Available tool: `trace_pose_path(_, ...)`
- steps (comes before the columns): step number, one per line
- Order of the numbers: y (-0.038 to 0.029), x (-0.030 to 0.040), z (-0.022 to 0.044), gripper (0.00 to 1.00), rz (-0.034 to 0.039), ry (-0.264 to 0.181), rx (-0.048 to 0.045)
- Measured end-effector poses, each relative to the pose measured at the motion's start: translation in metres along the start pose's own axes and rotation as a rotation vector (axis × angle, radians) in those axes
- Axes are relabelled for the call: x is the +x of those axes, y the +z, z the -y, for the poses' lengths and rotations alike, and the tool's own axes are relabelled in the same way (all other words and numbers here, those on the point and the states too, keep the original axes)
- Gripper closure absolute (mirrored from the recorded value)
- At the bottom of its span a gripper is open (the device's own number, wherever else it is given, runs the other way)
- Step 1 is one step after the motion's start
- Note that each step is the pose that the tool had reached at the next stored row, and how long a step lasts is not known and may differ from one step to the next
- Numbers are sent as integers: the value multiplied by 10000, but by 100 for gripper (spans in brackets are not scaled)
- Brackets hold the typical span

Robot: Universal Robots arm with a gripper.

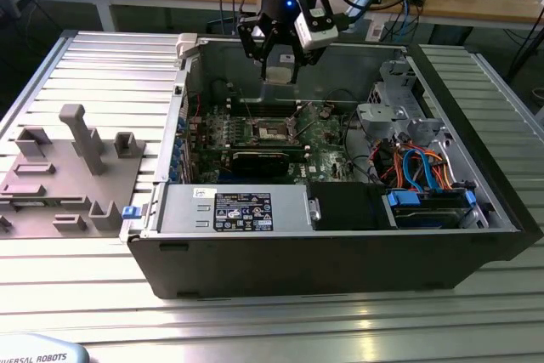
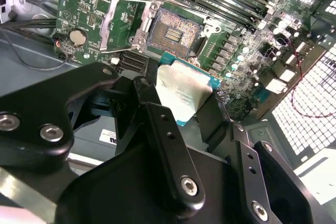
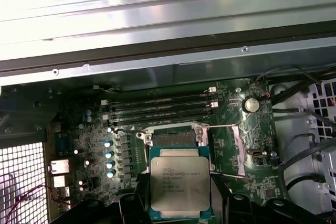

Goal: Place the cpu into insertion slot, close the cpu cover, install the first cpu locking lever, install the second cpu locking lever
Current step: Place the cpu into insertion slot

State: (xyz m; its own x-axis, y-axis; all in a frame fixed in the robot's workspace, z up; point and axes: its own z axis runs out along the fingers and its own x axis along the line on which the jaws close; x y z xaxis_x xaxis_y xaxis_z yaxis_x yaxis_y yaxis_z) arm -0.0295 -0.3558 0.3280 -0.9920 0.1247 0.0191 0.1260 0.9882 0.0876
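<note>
**The claw holds the chip up over the open slot**

The gripper (image 1: 278,70) hangs inside the open computer case (image 1: 340,252), near its far wall in the exterior view. Its two black fingers (image 2: 157,124) are squeezed onto the cpu (image 2: 181,90), one on each side. The chip is caught between them and touches nothing else.

In the first wrist view the cpu (image 3: 178,177) shows its flat grey metal top, with a thin blue-green edge all round. The gripper (image 3: 178,198) pinches it by two opposite sides. In the second wrist view the top of the chip shines white in the light.

The insertion slot (image 2: 172,32) sits on the green board (image 2: 252,51), below the chip. It is a dark square with a silver rim, and it is bare, with no chip in it. In the first wrist view the held chip hides part of the insertion slot (image 3: 173,139).

The cpu cover (image 2: 107,30) is open. It is swung off to one side of the slot, and green board shows through its square window.

Long, thin memory slots (image 3: 157,108) run in a row next to the slot.

In the exterior view the case lies on a ribbed metal table (image 1: 255,329). A grey tray of holders (image 1: 68,167) rests on the table at the exterior view's left, well apart from the claw.
</note>
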Motion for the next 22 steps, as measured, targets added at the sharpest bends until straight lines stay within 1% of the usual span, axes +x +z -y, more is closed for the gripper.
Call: trace_pose_path(22, 6, 0, 1, 46, 52, 589, -6)
